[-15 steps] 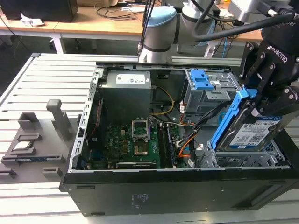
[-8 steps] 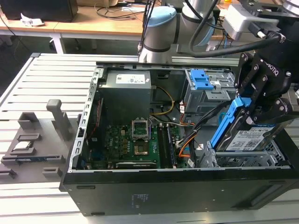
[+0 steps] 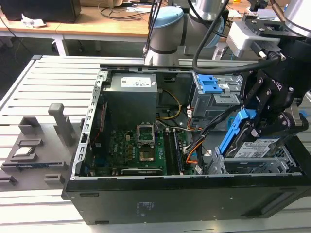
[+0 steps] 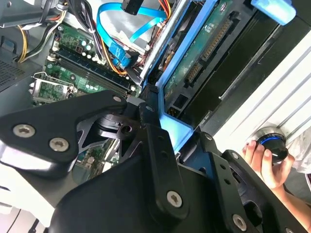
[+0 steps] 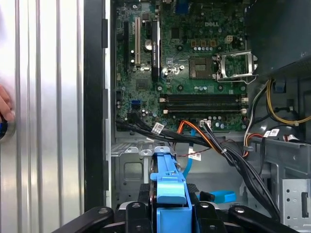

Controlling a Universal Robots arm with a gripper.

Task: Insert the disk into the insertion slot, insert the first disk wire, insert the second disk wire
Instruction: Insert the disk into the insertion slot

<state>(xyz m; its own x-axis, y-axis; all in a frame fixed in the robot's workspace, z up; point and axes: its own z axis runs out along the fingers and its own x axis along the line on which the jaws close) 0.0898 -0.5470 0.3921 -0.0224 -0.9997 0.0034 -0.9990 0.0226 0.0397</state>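
Observation:
My gripper is shut on the disk, a silver drive with a white label in a bright blue carrier. It holds the disk tilted, blue edge up, with the lower end resting in the insertion slot, the silver cage at the case's corner on the exterior view's right. In both wrist views the blue carrier sits between my black fingers. The disk's green circuit board faces the second wrist view. The first disk wire, red and orange, lies loose beside the slot, as does the light-blue second disk wire.
A larger grey cage with blue tabs stands behind the slot. A thick black cable bundle runs past the bay. The motherboard and power supply fill the case. A person's hand rests on a round knob outside the case.

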